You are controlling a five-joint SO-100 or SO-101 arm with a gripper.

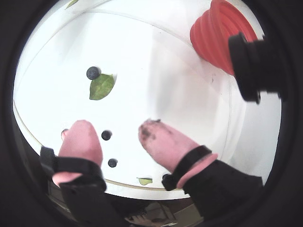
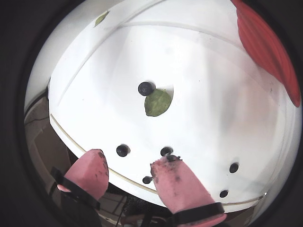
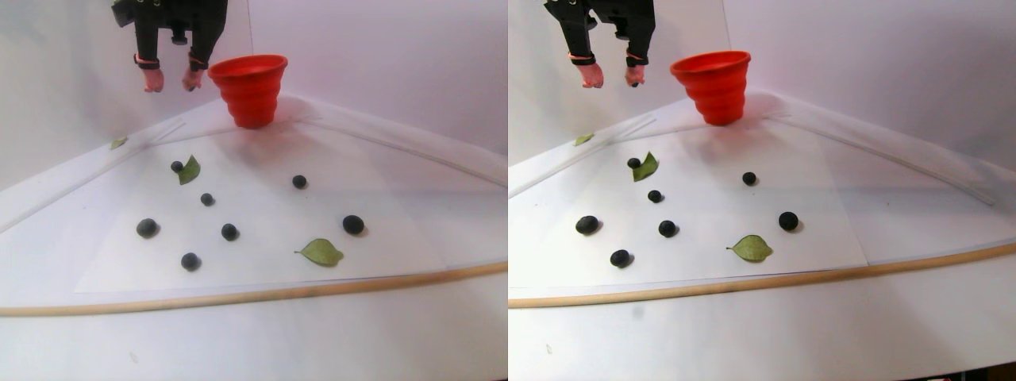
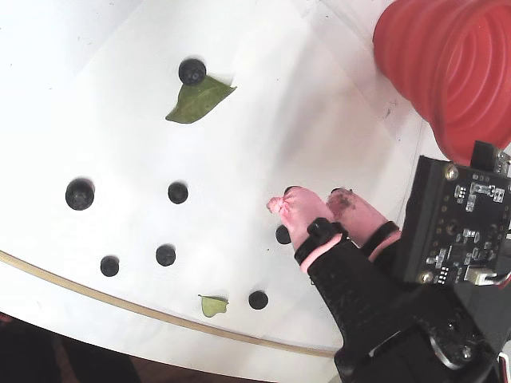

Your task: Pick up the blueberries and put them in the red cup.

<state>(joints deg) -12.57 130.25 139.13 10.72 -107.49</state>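
Hand (image 3: pixel 171 83) open — empty beside red cup (image 3: pixel 249 89).

Matte blue-black round blueberries (image 4: pixel 79 194) scattered over plain white table sheet (image 4: pixel 96 56); bright red ribbed soft-plastic cup (image 3: pixel 249 89); dull green leaves (image 4: pixel 197 99), one paler yellow-green; black arm's gripper (image 1: pixel 120 132) with pink fingertip covers (image 2: pixel 179 182), dark-smudged; pale wood-coloured edge strip (image 3: pixel 238 297).

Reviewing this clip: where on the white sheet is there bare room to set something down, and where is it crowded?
In the stereo pair view, the bare stretch lies between the ribbed bright red cup and the lone small dark blueberries on the right. The left half is crowded: blueberries and a green leaf. The pink-tipped end effector hangs open, high beside the cup.
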